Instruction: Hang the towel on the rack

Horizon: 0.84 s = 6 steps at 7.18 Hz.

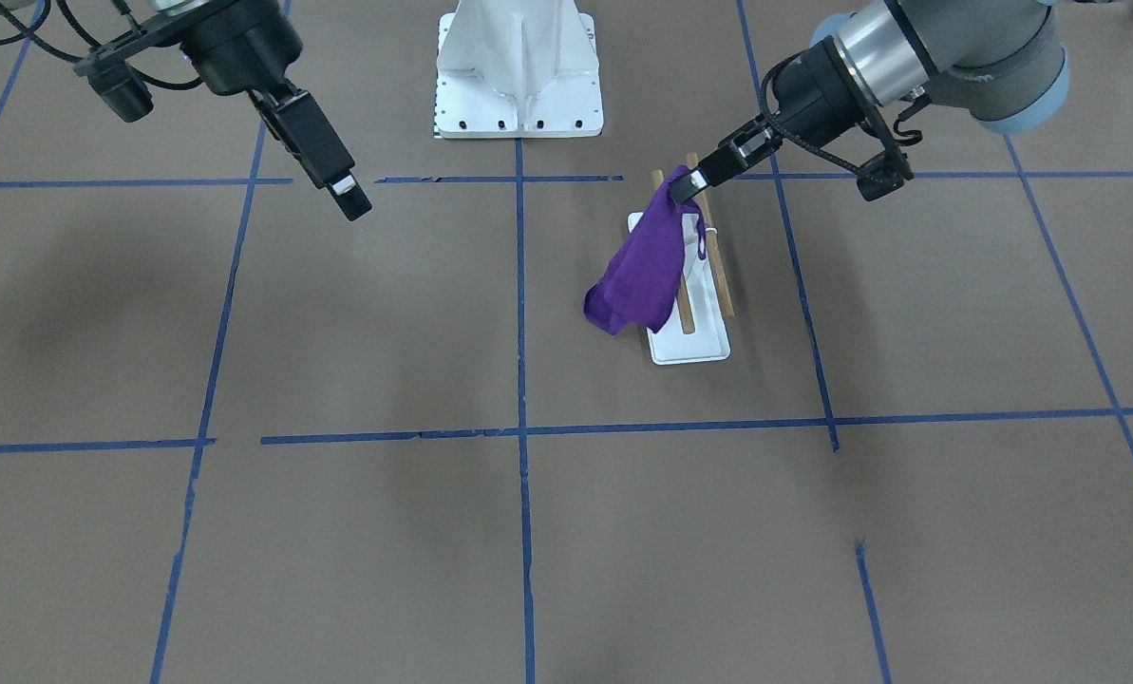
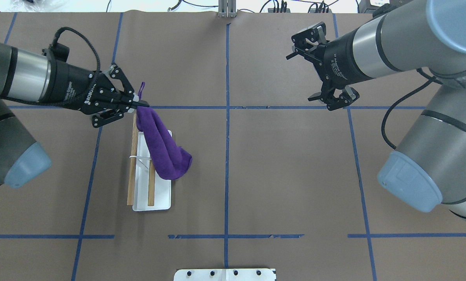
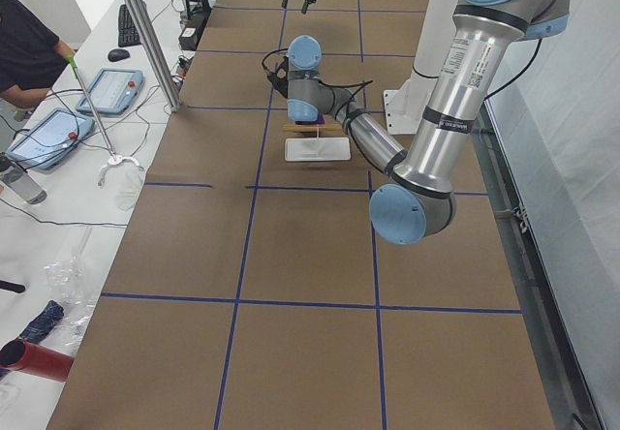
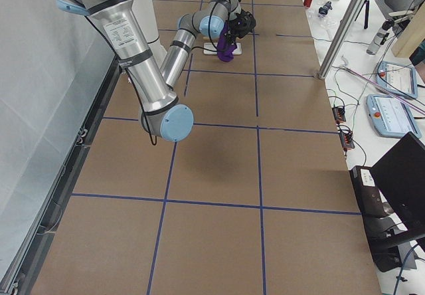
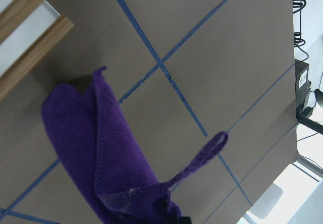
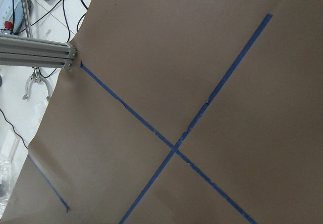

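My left gripper (image 2: 141, 104) is shut on the top end of a purple towel (image 2: 162, 148) and holds it up above the far end of the rack. The towel hangs slanted down along the rack's inner side; its lower end (image 1: 613, 309) sags beside the white base (image 2: 154, 201). The rack has two wooden bars (image 2: 131, 171) on that base. In the front view the left gripper (image 1: 688, 185) pinches the towel (image 1: 647, 266) over the rack (image 1: 694, 347). The left wrist view shows the towel (image 5: 101, 148), its loop (image 5: 207, 153) and the bars (image 5: 30, 27). My right gripper (image 2: 300, 78) is open, empty, high and far away.
The robot's white base plate (image 1: 519, 85) stands at the table's robot side. Blue tape lines (image 2: 227, 156) cross the brown table. A metal post (image 3: 145, 33) and a side table with tablets (image 3: 48, 135) stand beyond the far edge, with an operator there.
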Each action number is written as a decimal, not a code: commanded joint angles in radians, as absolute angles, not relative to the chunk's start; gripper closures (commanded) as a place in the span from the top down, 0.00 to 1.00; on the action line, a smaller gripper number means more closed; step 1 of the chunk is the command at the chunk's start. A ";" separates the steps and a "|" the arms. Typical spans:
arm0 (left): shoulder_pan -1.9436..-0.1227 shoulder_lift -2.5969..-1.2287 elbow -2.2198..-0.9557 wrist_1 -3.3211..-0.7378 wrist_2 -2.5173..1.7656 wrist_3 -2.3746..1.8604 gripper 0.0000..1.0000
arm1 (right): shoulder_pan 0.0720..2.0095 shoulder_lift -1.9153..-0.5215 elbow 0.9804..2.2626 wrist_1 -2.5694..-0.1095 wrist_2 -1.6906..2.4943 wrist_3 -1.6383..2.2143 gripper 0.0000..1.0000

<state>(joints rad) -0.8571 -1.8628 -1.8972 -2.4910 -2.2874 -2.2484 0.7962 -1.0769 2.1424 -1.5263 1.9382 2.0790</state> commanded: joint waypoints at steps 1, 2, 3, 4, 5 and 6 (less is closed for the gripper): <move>-0.926 -1.658 -1.954 -2.491 -2.313 -1.992 0.00 | 0.799 -1.123 2.145 -1.529 1.939 1.985 1.00; -1.004 -1.597 -1.945 -2.491 -2.401 -1.877 0.00 | 0.799 -1.134 2.145 -1.529 1.940 1.980 1.00; -1.046 -1.563 -1.936 -2.491 -2.420 -1.815 0.00 | 0.795 -1.129 2.145 -1.529 1.939 1.976 1.00; -1.045 -1.568 -1.916 -2.491 -2.419 -1.809 0.00 | 0.795 -1.126 2.146 -1.529 1.940 1.976 1.00; -1.039 -1.577 -1.898 -2.491 -2.413 -1.809 0.00 | 0.796 -1.126 2.145 -1.529 1.940 1.976 1.00; -1.037 -1.592 -1.875 -2.491 -2.411 -1.810 0.99 | 0.793 -1.124 2.145 -1.528 1.939 1.976 1.00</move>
<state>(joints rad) -1.0374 -1.5801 -1.8997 -2.4912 -2.4129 -1.8138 0.7949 -1.1259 2.1450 -1.5290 1.9400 1.9762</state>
